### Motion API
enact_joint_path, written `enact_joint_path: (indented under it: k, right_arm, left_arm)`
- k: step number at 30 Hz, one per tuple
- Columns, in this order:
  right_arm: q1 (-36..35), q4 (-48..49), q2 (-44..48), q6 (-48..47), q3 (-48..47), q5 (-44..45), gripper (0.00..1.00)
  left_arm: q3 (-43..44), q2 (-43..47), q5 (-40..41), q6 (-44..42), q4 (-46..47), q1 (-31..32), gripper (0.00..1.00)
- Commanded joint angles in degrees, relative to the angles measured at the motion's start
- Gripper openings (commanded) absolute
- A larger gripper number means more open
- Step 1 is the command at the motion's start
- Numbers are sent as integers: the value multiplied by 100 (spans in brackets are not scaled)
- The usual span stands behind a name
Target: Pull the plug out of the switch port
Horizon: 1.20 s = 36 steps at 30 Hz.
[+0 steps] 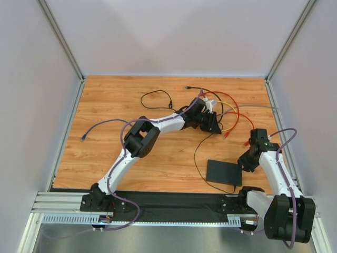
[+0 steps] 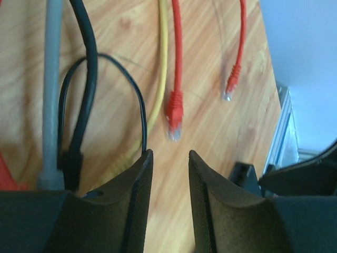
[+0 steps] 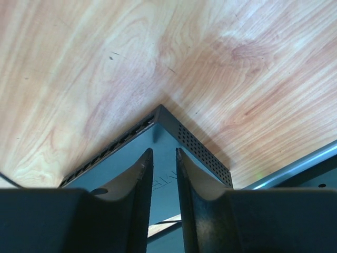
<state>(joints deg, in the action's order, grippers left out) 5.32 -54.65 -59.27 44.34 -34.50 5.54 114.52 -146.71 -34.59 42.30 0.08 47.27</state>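
Observation:
The switch (image 1: 223, 172), a flat black box, lies near the table's front right. In the right wrist view its corner (image 3: 122, 162) sits right under my fingers, and the sockets (image 3: 105, 153) along its edge show no plug in them. My right gripper (image 3: 164, 151) hovers over that corner, slightly open, holding nothing; from above it (image 1: 245, 162) is at the switch's right edge. My left gripper (image 2: 169, 154) is open and holds nothing. A red plug (image 2: 174, 117) lies loose on the wood just ahead of its tips, and from above the left gripper (image 1: 213, 125) is among the cables.
A second red plug (image 2: 230, 88), a yellow cable (image 2: 162, 63), a black cable (image 2: 87, 79) and a grey cable (image 2: 51, 95) cross the wood by the left gripper. A thin black lead (image 1: 199, 153) runs to the switch. A blue cable end (image 1: 84, 137) lies far left.

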Motion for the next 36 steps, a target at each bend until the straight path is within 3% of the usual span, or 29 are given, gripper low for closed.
enact_joint_path:
  k: [1, 6, 11, 14, 21, 26, 31, 36]
  right_arm:
    - [-22, 131, 310, -22, -57, 8, 27]
    - [-22, -124, 486, -74, -223, -298, 32]
    - [-22, -571, 757, -75, -373, -361, 37]
    - [-22, -661, 1101, 75, -312, -308, 39]
    - [-22, -520, 1242, 93, -57, -1151, 44]
    - [-22, -459, 1224, -206, -136, -1292, 46]
    - [-22, -248, 1154, -478, -118, -1898, 47]
    - [-22, -247, 1189, -593, -92, -1952, 48]
  left_arm:
    - [-447, 994, 13, -433, -52, 72, 41]
    - [-1764, 2074, 189, -512, 326, 98, 42]
    - [-2986, 2770, 663, -688, 458, 195, 30]
    - [-3241, 2911, 804, -689, 326, 274, 26]
    - [-4525, 3517, 1243, -285, 827, 879, 31]
    - [-5324, 3773, 1551, 233, 1380, 1276, 31]
    - [-5352, 3756, 1824, 384, 1285, 1566, 31]
    - [-5370, 3633, 1947, 621, 1337, 1645, 31]
